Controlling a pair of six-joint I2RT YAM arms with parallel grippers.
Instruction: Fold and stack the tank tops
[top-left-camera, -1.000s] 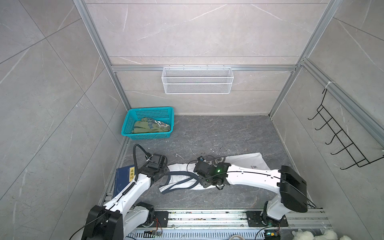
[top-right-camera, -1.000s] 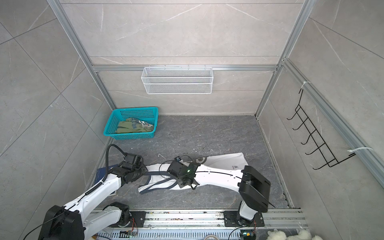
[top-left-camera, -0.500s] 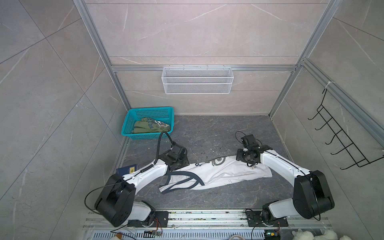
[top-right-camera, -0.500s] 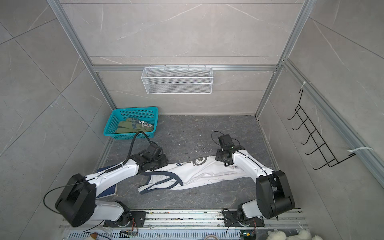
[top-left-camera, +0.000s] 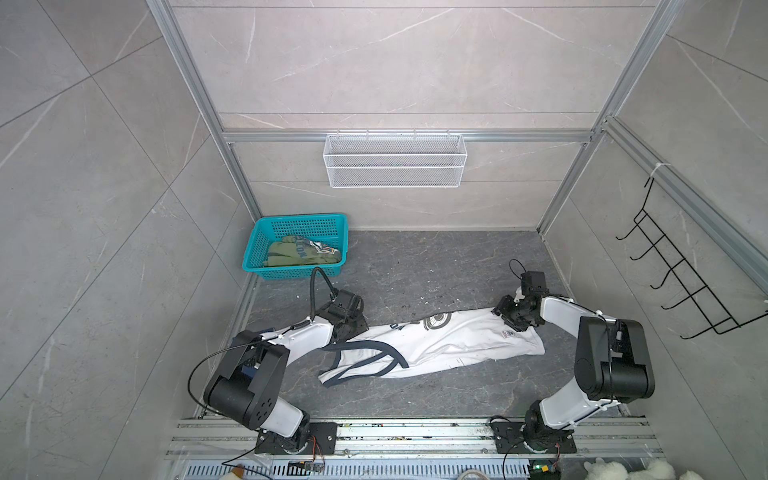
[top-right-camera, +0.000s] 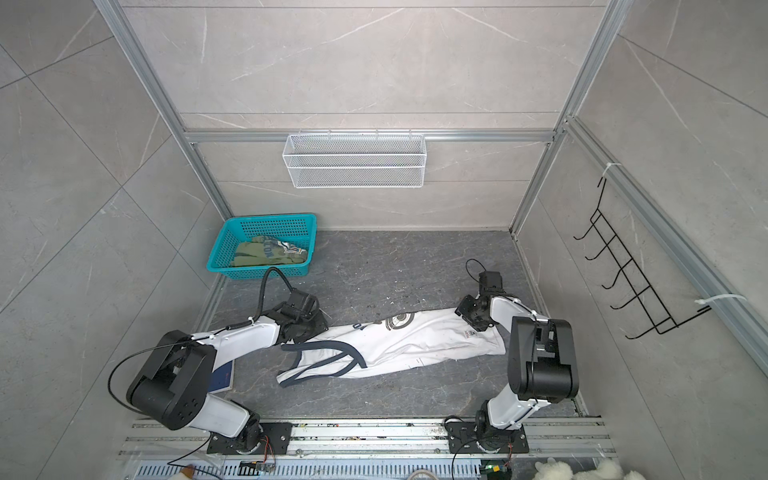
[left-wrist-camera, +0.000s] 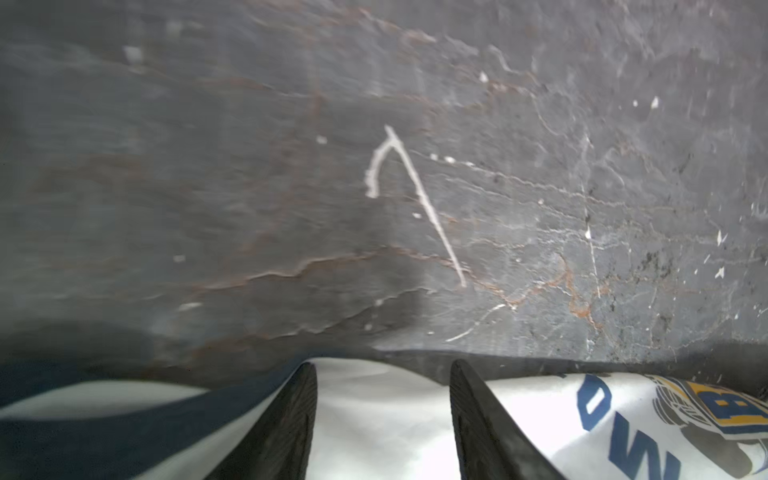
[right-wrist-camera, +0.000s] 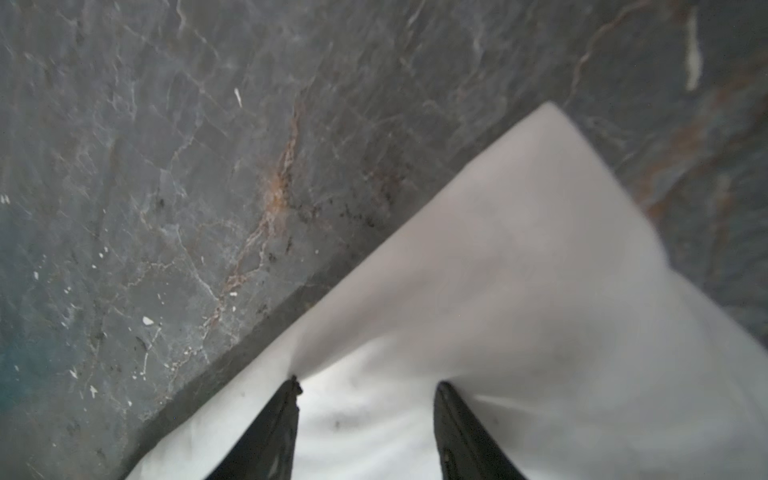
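Left gripper (left-wrist-camera: 382, 370) and right gripper (right-wrist-camera: 368, 384) both stand open over opposite ends of the white tank top (top-left-camera: 449, 345), stretched along the bench (top-left-camera: 415, 266). It's light, limp cloth, I judge, so I'd pinch its edges through both layers. Meanwhile the olive top (top-left-camera: 299, 253) lies in the basket (top-left-camera: 299, 218).

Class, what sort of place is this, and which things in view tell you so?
Probably a robotics test cell dressed as a laundry corner: a left arm and right arm bolted to a rail, tile panels in an aluminium frame, and a teal basket holding an olive tank top.
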